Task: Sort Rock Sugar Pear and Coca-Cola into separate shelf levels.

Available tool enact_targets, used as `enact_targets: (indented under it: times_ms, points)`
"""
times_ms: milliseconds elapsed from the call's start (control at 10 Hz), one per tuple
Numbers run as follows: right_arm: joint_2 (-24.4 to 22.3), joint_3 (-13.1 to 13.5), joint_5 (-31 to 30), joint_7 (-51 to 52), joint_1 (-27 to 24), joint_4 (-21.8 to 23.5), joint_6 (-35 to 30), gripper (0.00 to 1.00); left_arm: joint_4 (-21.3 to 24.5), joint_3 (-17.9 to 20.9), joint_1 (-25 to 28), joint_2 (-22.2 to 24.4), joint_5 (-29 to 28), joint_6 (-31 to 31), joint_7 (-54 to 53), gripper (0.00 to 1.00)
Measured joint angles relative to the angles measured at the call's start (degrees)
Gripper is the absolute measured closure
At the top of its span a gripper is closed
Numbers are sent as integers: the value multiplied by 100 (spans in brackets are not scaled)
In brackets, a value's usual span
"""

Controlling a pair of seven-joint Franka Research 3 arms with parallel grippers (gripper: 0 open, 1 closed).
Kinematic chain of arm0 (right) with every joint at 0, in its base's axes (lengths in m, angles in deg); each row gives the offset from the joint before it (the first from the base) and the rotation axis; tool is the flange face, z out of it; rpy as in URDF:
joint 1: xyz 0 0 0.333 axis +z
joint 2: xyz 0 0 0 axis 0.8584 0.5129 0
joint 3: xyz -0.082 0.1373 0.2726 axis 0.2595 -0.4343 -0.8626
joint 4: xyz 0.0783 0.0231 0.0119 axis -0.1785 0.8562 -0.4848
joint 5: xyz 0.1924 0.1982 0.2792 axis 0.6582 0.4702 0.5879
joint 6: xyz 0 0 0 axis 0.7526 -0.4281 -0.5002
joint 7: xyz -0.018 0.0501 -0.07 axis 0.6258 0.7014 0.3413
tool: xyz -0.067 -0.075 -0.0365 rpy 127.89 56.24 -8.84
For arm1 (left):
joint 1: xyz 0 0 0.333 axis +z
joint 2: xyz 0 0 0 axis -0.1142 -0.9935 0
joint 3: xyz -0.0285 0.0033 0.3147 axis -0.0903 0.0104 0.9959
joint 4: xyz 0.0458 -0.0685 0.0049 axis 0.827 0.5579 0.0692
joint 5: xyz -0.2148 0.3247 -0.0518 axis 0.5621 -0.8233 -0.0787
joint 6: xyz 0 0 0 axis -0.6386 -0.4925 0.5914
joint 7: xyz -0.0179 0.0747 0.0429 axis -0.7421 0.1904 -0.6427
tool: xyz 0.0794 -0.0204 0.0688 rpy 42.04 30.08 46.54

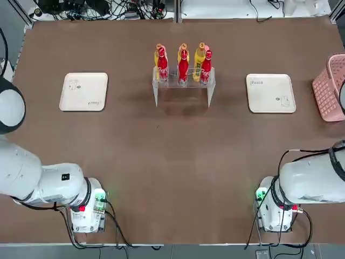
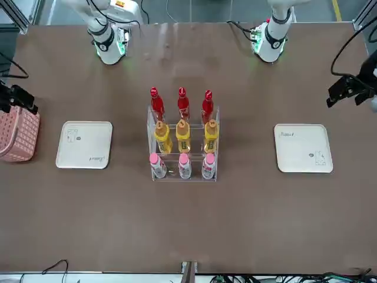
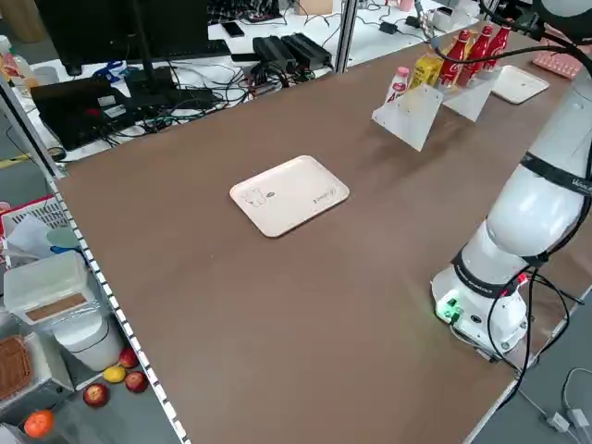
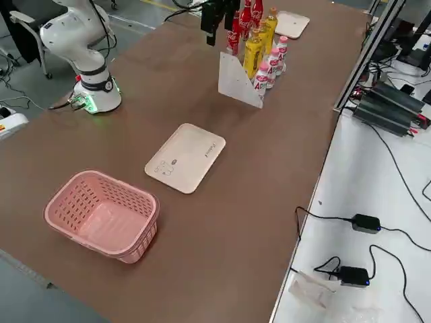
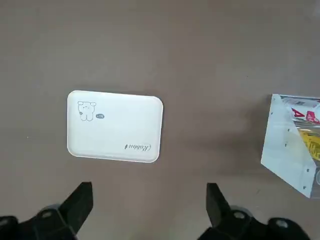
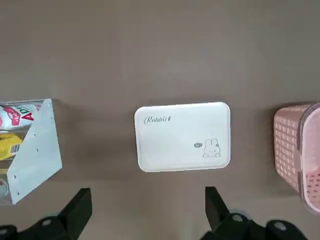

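A clear acrylic rack stands at the table's far middle, its shelf levels stepped. Three red Coca-Cola bottles fill the top level, on the robot's side. Three yellow Rock Sugar Pear bottles with orange caps fill the middle level. My left gripper hangs open and empty high above the left beige tray. Over the right beige tray, my right gripper is open and empty too. Both grippers are well away from the rack.
Three white bottles with pink caps stand on the rack's lowest level. A pink basket sits at the table's right edge beside the right tray. The left tray lies at the left. Cables run along the far edge.
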Motion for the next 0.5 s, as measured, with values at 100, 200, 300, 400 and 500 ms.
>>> enact_targets:
  times_ms: [100, 200, 300, 400, 500]
  points:
    - [0, 8, 0, -94, 42, 1, -17, 0, 0, -5, -5, 0, 0, 0, -6, 0]
    - [0, 9, 0, -126, 67, 1, -19, 0, 0, -20, -9, 0, 0, 0, -7, 0]
    - [0, 9, 0, -135, 77, 1, -20, 0, 0, -33, -13, 0, 0, 0, -7, 0]
    - [0, 12, 0, -137, 79, 1, -20, 0, 0, -41, -16, 1, 0, 0, -8, 0]
    - [0, 19, 0, -138, 79, 2, -20, 0, 0, -46, -18, 3, 0, 0, -8, 0]
